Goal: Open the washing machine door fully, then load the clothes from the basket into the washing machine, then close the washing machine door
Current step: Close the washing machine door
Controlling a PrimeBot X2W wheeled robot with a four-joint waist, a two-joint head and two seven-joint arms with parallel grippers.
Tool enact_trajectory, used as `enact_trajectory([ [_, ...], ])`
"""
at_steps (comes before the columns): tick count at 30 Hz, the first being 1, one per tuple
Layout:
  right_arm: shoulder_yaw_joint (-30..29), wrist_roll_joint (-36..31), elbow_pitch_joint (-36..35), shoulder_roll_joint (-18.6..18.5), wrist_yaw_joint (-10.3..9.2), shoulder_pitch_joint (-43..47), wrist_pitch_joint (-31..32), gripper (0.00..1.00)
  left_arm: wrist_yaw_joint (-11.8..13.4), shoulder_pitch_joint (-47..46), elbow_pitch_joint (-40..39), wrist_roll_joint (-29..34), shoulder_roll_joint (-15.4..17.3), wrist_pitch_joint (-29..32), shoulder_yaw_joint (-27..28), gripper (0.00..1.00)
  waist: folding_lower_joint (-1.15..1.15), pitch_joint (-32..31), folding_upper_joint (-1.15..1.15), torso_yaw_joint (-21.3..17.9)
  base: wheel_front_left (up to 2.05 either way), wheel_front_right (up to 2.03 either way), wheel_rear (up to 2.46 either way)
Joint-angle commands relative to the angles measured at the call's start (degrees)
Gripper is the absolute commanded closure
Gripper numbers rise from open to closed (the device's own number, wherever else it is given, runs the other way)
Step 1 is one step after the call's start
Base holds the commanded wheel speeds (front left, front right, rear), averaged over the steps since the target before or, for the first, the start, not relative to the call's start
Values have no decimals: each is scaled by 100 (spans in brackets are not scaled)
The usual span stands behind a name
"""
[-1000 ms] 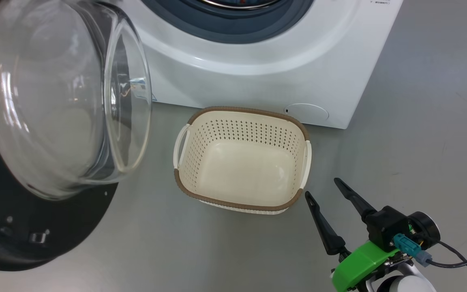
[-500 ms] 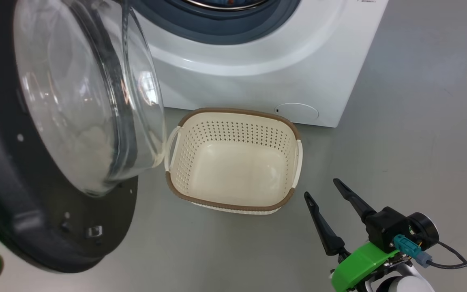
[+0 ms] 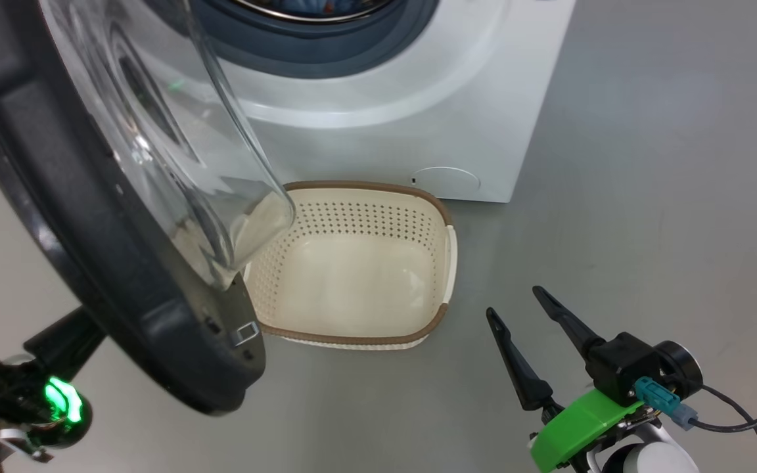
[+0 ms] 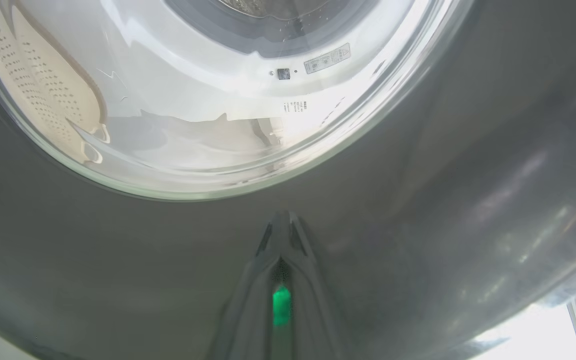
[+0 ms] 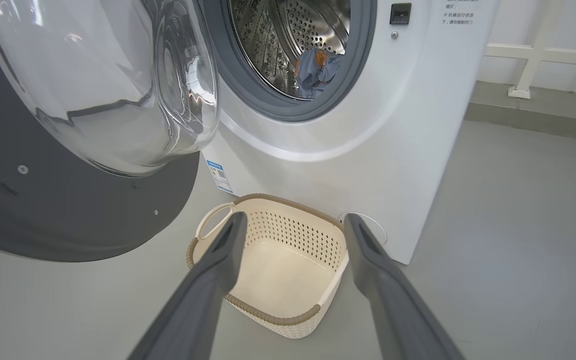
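Right gripper has black fingers and green bracket.

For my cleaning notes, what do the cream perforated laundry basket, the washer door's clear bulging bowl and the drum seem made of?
Cream perforated basket: likely moulded plastic, matte, evenly holed; brown rim mimics weave. Clear door bowl: probably glass, glossy, sharp reflections. Perforated drum: apparently stainless steel, shiny grey metal.

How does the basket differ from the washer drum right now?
The basket is cream plastic; the drum is steel. The basket is empty; the drum holds the blue clothes. The basket opens upward; the drum opens sideways. Both are perforated.
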Motion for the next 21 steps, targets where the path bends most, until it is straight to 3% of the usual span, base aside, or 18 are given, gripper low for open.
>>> enact_trajectory([
  [1, 150, 26, -136, 67, 9, -150, -66, 0, 4, 17, -173, -45, 97, 16, 40, 100, 0, 14, 0, -122, 0, 0, 0],
  [21, 81, 183, -33, 67, 9, -245, -295, 0, -434, -362, 423, -461, -9, -1412, -1024, 100, 0, 239, 0, -1032, 0, 0, 0],
])
